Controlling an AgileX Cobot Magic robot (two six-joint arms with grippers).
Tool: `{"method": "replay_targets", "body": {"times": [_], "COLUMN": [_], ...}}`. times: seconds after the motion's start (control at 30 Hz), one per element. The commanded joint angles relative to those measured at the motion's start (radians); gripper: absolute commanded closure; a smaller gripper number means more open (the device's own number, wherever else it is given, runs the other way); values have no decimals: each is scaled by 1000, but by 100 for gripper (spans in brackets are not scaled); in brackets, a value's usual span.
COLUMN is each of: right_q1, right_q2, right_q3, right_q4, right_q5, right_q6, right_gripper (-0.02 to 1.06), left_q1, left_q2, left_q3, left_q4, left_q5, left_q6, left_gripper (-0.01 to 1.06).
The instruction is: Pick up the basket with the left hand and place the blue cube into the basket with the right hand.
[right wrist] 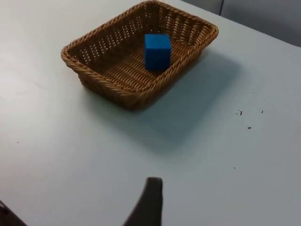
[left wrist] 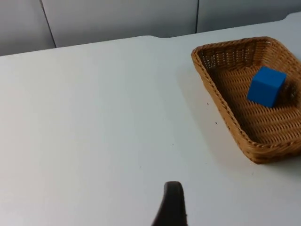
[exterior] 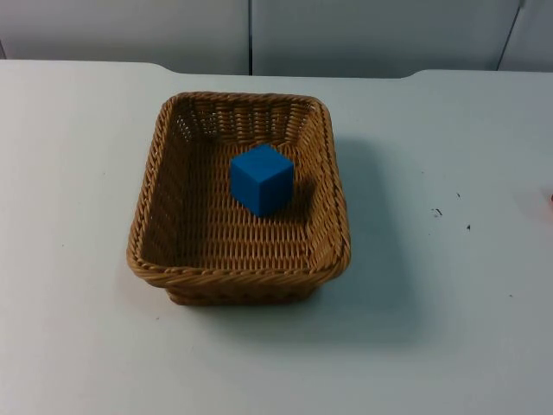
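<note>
Woven wicker, tan-brown: a rectangular basket (exterior: pixel 239 201) standing flat on the white table (exterior: pixel 78 173), near the middle of the top view, its short side toward the grey partition wall (exterior: pixel 259 35). Inside it, a blue cube (exterior: pixel 261 179), resting on the basket floor toward the far right part, close to the right-hand wall, one corner turned to the camera. Cube fully within the rim, upright on one face.

From the left wrist view, the same basket (left wrist: pixel 249 94) seen at a slant with the cube (left wrist: pixel 266 86) in it, well apart from the left gripper; a single black fingertip (left wrist: pixel 171 205) above bare table. From the right wrist view, basket (right wrist: pixel 136 61) and cube (right wrist: pixel 157 52) likewise well apart from the right gripper, one dark fingertip (right wrist: pixel 148 202) over bare table. Neither gripper touching basket or cube; nothing between the fingers in sight. Whether the fingers are spread or closed: cannot tell, on either side.

A few small dark specks (exterior: pixel 437 212) on the table to the right of the basket.
</note>
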State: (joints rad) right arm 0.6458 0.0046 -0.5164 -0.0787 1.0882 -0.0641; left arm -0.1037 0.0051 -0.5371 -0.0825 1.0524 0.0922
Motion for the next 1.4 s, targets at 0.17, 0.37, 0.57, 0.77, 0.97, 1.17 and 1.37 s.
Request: {"method": "replay_targets", "body": {"times": [0.17, 0.37, 0.57, 0.77, 0.97, 1.17, 1.37], "right_q1": [2, 2, 2, 2, 2, 2, 2], "right_q2": [-5, -5, -5, -5, -5, -5, -5], "right_q3": [9, 9, 9, 9, 9, 9, 9], "right_q4": [25, 50, 50, 50, 50, 50, 50], "right_q5": [-13, -12, -12, -12, -12, -12, -12], "right_q6": [-42, -75, -75, -75, -74, -74, -74], "right_gripper": [23, 23, 23, 23, 23, 0, 0], "left_q1": [3, 3, 3, 3, 3, 3, 3], "left_q2": [-5, -5, -5, -5, -5, -5, -5], "left_q3": [25, 25, 25, 25, 25, 25, 25], "left_q4": [10, 10, 10, 10, 10, 10, 10], "left_q5": [25, 25, 25, 25, 25, 25, 25], "left_q6": [-58, -58, -58, -58, -58, -58, -58], "left_gripper": [37, 37, 37, 35, 3, 0, 0]}}
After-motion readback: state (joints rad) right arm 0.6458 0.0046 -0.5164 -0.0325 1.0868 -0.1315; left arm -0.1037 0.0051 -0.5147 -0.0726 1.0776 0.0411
